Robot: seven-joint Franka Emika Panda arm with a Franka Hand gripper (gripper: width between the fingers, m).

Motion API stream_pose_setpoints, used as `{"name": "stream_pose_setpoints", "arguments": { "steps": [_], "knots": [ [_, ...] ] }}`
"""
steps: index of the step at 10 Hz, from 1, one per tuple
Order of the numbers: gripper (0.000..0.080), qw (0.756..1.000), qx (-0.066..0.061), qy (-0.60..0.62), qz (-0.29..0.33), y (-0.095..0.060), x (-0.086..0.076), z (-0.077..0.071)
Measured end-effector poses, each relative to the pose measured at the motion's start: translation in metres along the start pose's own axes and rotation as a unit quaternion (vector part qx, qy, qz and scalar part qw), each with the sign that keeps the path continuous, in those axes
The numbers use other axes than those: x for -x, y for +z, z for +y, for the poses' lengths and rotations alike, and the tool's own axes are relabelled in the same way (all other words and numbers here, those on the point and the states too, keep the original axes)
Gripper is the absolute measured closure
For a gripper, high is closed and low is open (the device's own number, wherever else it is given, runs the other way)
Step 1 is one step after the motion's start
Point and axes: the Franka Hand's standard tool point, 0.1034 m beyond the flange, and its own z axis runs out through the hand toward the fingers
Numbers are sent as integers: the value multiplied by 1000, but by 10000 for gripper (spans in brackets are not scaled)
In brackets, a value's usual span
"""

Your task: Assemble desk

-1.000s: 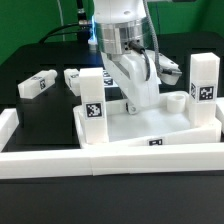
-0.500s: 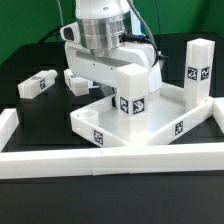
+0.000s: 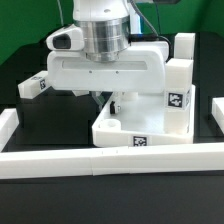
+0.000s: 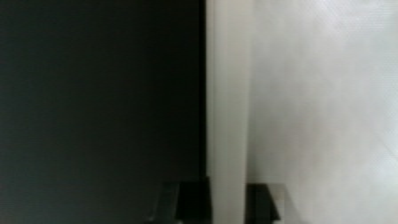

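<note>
I'm seeing the jaws clamping the desk top (image 3: 165,133) rim mid-frame; front rail (image 3: 50,161) is sitting right by its lower edge, black surface (image 3: 45,125) lying open at left.

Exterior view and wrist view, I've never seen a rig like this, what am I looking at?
A white robot arm is building a small desk. The exterior view is from a camera off the arm; the wrist view is from a camera on its wrist, looking past the two-finger gripper. The gripper appears shut on the rim of the large white plastic tray-like desk top, where two white tagged block legs stand upright at corners. Another white tagged block lies loose on the black table, at the exterior view's left. Long white border rails edge the work area.
</note>
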Motion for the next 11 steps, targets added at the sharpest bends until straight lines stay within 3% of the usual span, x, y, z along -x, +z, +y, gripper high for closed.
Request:
{"name": "stream_pose_setpoints", "arguments": {
  "steps": [1, 4, 6, 8, 11],
  "knots": [
    [747, 1000, 2, -10, 0, 3, 6, 1],
    [746, 996, 6, -92, -2, 3, 5, 6],
    [746, 989, -16, -133, -61, -3, -2, 10],
    [746, 982, -9, -178, -57, 0, -8, 2],
    [746, 967, -9, -250, -55, 1, -9, 5]
  ]
}}
